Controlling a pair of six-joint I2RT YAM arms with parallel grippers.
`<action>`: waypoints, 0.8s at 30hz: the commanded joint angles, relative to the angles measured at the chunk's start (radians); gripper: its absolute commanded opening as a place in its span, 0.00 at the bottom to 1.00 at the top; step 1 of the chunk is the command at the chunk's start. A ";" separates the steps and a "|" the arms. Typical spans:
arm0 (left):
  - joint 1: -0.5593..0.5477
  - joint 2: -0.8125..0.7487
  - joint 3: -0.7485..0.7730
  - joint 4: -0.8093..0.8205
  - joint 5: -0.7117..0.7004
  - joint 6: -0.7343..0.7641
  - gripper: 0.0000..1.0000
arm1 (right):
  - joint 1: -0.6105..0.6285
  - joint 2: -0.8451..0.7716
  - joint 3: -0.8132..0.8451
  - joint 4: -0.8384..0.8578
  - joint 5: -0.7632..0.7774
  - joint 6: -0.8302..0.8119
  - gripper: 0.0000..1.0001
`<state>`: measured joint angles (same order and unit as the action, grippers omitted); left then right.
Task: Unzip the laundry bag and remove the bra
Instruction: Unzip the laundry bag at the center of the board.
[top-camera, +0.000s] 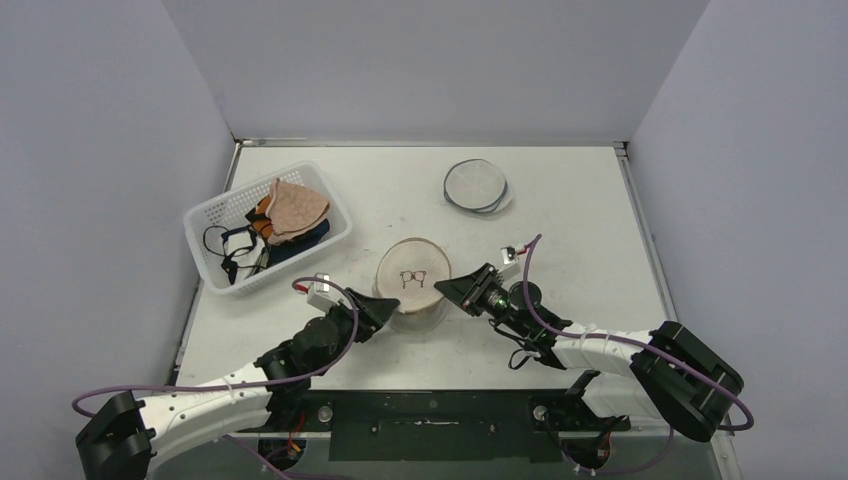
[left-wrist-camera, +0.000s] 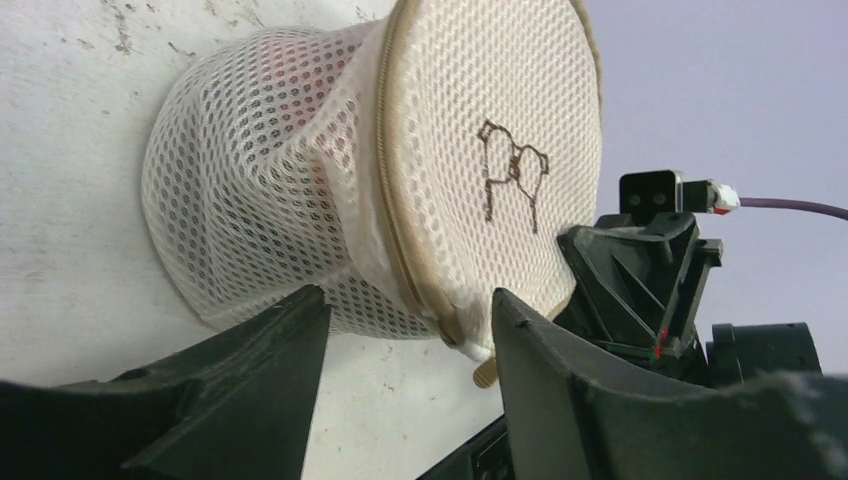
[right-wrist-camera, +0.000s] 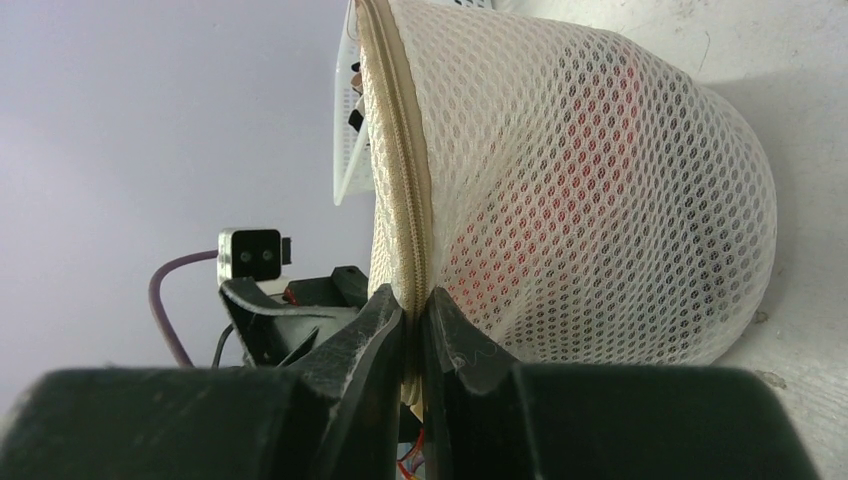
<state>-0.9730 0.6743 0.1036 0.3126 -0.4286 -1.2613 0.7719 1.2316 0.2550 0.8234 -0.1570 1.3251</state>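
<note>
Through the mesh of the laundry bag (right-wrist-camera: 600, 200), right of centre in the right wrist view, only red and dark patches show, and the shape inside cannot be made out. At lower centre the right gripper (right-wrist-camera: 413, 292) pinches the zipper seam (right-wrist-camera: 400, 150) and hides its lower end. The left wrist view's bottom edge cuts off the left gripper (left-wrist-camera: 410, 300). In the top view, the tangle in the basket (top-camera: 195, 245) at upper left and the round thing (top-camera: 477, 186) at upper centre are too small to tell.

The laundry bag (left-wrist-camera: 250, 180) is cream honeycomb mesh cloth, edged in tan woven zipper tape (right-wrist-camera: 400, 150). The tabletop (left-wrist-camera: 70, 150) is matt white and scuffed. The left hand (left-wrist-camera: 410, 310) and right hand (right-wrist-camera: 412, 310) are matt black plastic.
</note>
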 joint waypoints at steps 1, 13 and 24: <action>0.062 0.069 0.009 0.131 0.082 -0.003 0.53 | -0.011 -0.029 -0.013 0.042 -0.018 0.002 0.10; 0.102 0.096 0.006 0.214 0.141 0.008 0.10 | -0.025 -0.051 -0.020 0.014 -0.043 -0.050 0.11; 0.096 0.005 0.131 -0.063 0.121 -0.075 0.00 | 0.102 -0.362 0.165 -0.624 0.214 -0.504 0.80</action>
<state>-0.8753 0.6987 0.1295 0.3725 -0.2905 -1.2865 0.8078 0.9661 0.3298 0.4290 -0.0959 1.0435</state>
